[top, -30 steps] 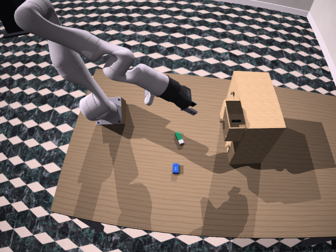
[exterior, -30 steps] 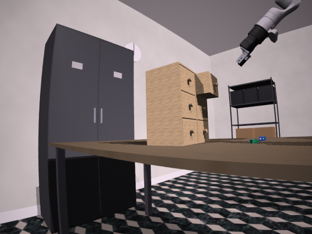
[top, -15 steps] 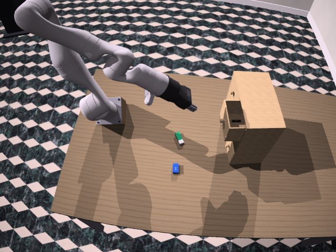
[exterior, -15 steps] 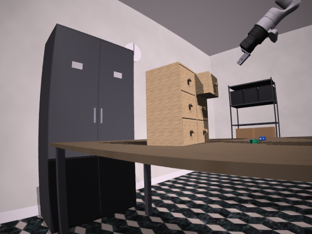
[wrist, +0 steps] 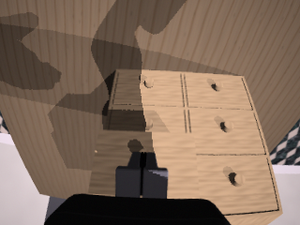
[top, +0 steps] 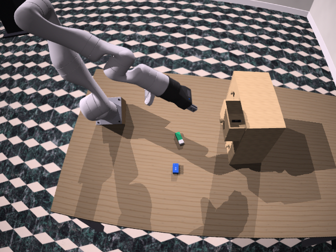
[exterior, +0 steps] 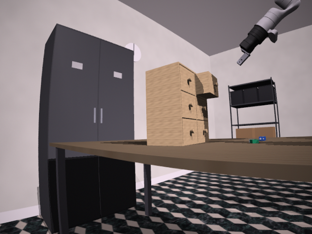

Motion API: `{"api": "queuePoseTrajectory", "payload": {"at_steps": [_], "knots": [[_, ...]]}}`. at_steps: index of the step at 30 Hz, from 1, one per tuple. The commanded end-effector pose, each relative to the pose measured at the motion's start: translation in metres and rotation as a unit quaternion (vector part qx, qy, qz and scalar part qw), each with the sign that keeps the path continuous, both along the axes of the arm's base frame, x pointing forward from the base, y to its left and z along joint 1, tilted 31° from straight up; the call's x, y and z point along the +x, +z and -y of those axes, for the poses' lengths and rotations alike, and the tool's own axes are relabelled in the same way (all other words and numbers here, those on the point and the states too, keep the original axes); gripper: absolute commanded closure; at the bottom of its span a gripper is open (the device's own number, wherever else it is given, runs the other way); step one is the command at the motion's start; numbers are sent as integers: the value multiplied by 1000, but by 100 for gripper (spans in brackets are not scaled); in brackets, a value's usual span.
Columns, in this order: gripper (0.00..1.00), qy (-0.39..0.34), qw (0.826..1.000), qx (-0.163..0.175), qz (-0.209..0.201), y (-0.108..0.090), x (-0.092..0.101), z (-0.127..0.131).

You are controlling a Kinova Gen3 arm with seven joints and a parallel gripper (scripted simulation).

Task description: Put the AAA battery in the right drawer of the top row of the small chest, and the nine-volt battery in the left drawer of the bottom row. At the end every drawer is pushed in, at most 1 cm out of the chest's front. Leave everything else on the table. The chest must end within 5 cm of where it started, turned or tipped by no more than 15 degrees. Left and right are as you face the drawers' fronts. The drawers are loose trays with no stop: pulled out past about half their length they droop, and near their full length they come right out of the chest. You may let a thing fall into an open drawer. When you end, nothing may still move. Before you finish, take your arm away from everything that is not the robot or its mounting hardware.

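The black two-finger tool (top: 193, 108) (exterior: 241, 61) (wrist: 142, 167) has its fingers together, nothing between them, above the surface (top: 168, 206) (exterior: 239, 157) (wrist: 187, 35) and apart from the pale wooden chest (top: 258, 100) (exterior: 164, 108) (wrist: 225, 141). The top-right wooden drawer (top: 235, 134) (exterior: 205, 83) (wrist: 119, 164) juts out; a small black oblong (top: 235, 121) lies inside, perhaps the AAA battery. The blue block with two pale dots (top: 175, 168) (exterior: 262, 138), apparently the nine-volt battery, lies on the surface near a green-and-white block (top: 179, 138) (exterior: 253, 141).

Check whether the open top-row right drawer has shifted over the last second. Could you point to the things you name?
No. The top-row right drawer (top: 235, 135) (exterior: 205, 83) (wrist: 173, 161) juts out just as far from the small chest (top: 258, 100) (exterior: 164, 108) (wrist: 262, 217) in the top view.
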State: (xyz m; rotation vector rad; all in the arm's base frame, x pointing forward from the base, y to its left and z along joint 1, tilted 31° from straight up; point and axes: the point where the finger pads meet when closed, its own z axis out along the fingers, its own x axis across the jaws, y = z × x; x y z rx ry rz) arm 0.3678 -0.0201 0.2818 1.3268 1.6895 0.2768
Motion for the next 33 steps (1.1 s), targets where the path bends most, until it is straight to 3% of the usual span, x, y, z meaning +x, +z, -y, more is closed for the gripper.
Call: {"api": "queuePoseTrajectory", "payload": {"at_steps": [1,33], "knots": [[100,0,1000,1,0,-1,1,0],[100,0,1000,1,0,-25,24,15]]}}
